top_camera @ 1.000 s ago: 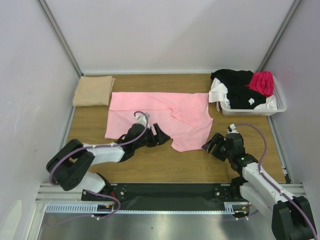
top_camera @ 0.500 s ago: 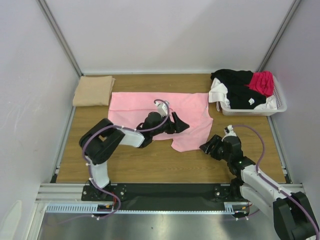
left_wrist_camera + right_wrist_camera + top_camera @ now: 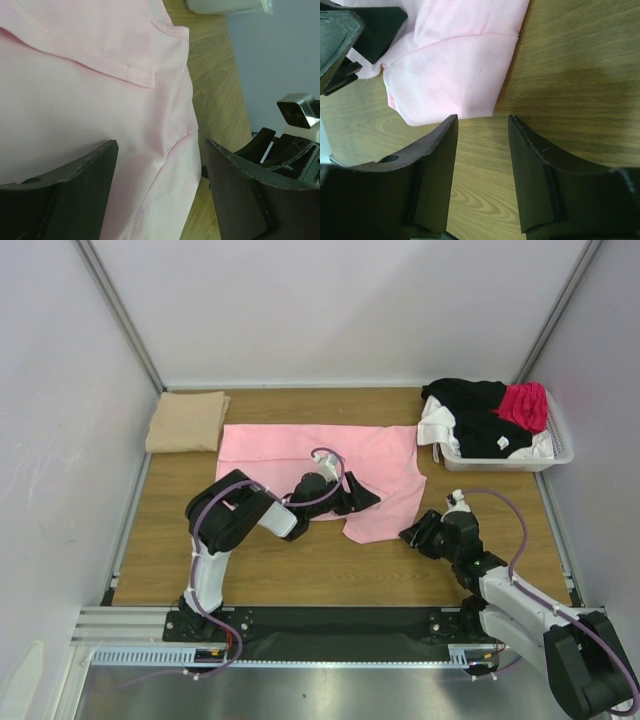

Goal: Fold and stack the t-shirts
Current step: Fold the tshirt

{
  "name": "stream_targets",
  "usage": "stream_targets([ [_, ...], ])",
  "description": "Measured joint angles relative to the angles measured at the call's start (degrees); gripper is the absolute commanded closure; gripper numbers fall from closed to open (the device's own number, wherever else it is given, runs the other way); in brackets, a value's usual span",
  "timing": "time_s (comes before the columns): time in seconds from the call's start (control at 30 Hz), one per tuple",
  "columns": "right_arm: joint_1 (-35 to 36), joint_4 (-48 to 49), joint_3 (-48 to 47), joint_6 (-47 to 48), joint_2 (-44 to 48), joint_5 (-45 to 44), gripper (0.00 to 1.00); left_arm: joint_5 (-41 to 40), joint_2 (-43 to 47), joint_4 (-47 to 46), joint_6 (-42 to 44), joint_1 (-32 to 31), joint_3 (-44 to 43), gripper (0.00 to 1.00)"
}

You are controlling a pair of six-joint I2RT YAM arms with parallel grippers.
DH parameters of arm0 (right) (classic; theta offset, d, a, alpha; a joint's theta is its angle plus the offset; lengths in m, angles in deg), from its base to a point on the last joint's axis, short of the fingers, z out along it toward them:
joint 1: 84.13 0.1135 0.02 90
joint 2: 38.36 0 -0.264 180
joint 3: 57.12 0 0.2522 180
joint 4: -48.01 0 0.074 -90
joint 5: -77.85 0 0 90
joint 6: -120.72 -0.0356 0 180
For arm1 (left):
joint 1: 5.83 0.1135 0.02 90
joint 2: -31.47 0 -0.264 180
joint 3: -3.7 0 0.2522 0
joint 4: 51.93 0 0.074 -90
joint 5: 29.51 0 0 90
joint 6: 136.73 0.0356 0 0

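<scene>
A light pink t-shirt [image 3: 300, 452] lies spread flat across the middle of the table, with its lower corner [image 3: 460, 75] hanging toward the near right. My left gripper [image 3: 364, 494] reaches over that right part and stands open. In the left wrist view the left gripper [image 3: 160, 145] has pink cloth lying under the gap between its fingers. My right gripper [image 3: 409, 536] sits low on bare wood just right of the corner. It is open with only wood grain between its fingers [image 3: 481, 120]. A folded tan t-shirt [image 3: 187, 420] rests at the back left.
A white plastic basket [image 3: 500, 464] at the back right holds crumpled black [image 3: 470, 410], magenta [image 3: 523, 405] and white [image 3: 437, 426] shirts. Grey walls close in the table on the left, back and right. The two grippers are close together near the pink shirt's corner.
My left arm has shifted right over the pink shirt, from its middle to its right part. My right gripper has edged left toward the shirt's corner and its jaws have narrowed.
</scene>
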Motion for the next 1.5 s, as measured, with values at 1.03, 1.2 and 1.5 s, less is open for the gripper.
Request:
stream_targets([
  [1.03,3.06,-17.68,-6.56,-1.90,9.68,-3.69,0.47,-4.50,-0.98,-4.13,-4.70,-0.09,1.49,0.25],
  [1.2,3.06,-21.18,-6.36,-1.11,9.79,-4.48,0.23,-4.52,-1.11,-4.48,-4.68,-0.09,1.57,0.25],
  [1.5,3.08,-7.15,-1.49,3.93,6.23,-2.84,0.05,-4.61,-1.20,-4.74,-4.66,-0.09,1.62,0.26],
])
